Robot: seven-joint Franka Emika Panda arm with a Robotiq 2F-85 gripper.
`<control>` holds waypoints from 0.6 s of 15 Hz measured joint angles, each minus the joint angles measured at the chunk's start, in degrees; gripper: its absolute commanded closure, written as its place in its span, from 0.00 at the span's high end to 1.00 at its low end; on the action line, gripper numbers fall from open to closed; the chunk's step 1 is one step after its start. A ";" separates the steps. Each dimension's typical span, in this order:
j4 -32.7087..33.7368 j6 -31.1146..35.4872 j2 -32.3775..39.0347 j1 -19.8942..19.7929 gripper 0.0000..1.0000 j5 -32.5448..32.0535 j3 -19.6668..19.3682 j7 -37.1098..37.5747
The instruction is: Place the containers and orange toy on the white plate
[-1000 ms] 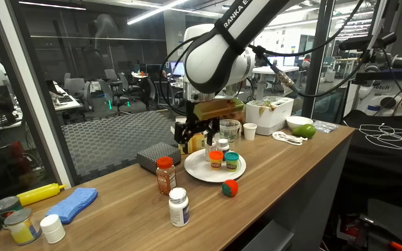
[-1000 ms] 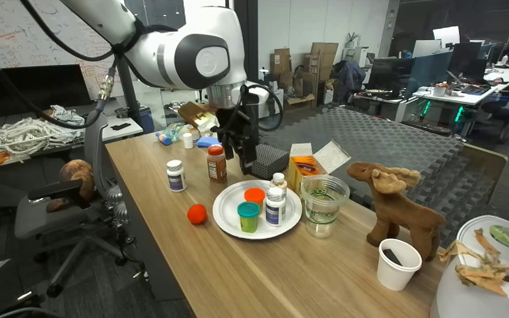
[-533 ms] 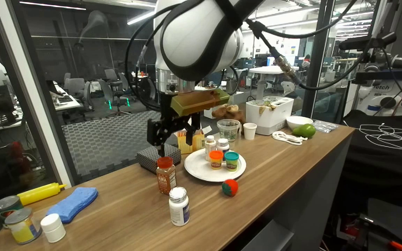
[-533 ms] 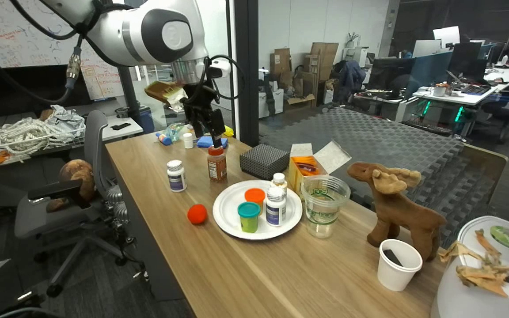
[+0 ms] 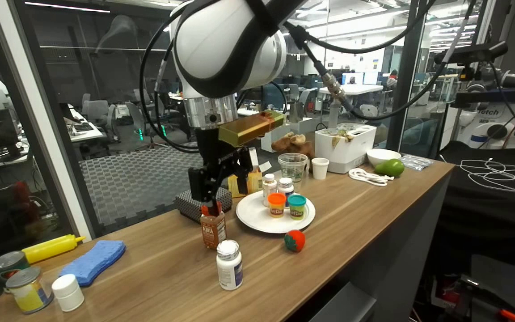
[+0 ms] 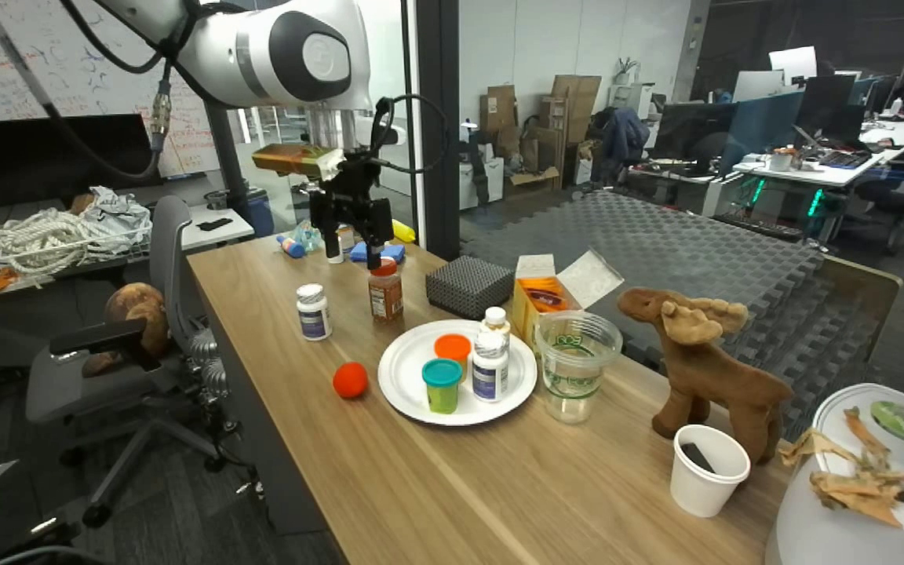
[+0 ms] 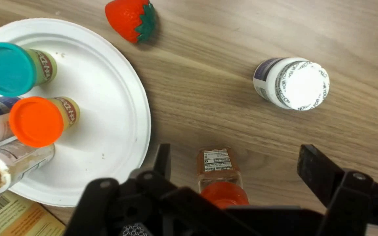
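The white plate (image 5: 253, 219) holds an orange-lidded tub (image 5: 276, 206), a teal-lidded tub (image 5: 297, 208) and two pill bottles (image 6: 490, 373). A red-orange strawberry toy (image 5: 294, 241) with green leaves lies on the table beside the plate. A spice bottle (image 5: 214, 232) with a red cap and a white pill bottle (image 5: 229, 268) stand upright off the plate. My gripper (image 5: 229, 201) is open and empty at the spice bottle's cap height or just above. In the wrist view the spice bottle (image 7: 218, 162) shows between the spread fingers (image 7: 236, 164), nearer the left one; its cap is partly hidden.
A black mesh box (image 6: 469, 286) stands behind the spice bottle, and a yellow open box (image 6: 542, 302) and clear cup (image 6: 574, 369) stand by the plate. A blue sponge (image 5: 93, 263), cans (image 5: 28, 290) and a white jar (image 5: 67, 293) are at one end.
My gripper has moved from beside the plate, away from it, to the spice bottle, and has turned somewhat. It stays open. The objects on the table have not moved.
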 measured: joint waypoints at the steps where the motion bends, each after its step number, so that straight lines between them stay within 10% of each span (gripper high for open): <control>1: 1.29 -0.89 1.05 -0.30 1.00 0.05 0.15 -1.92; 9: 9.07 -4.56 8.08 -3.01 1.00 0.52 1.67 -11.78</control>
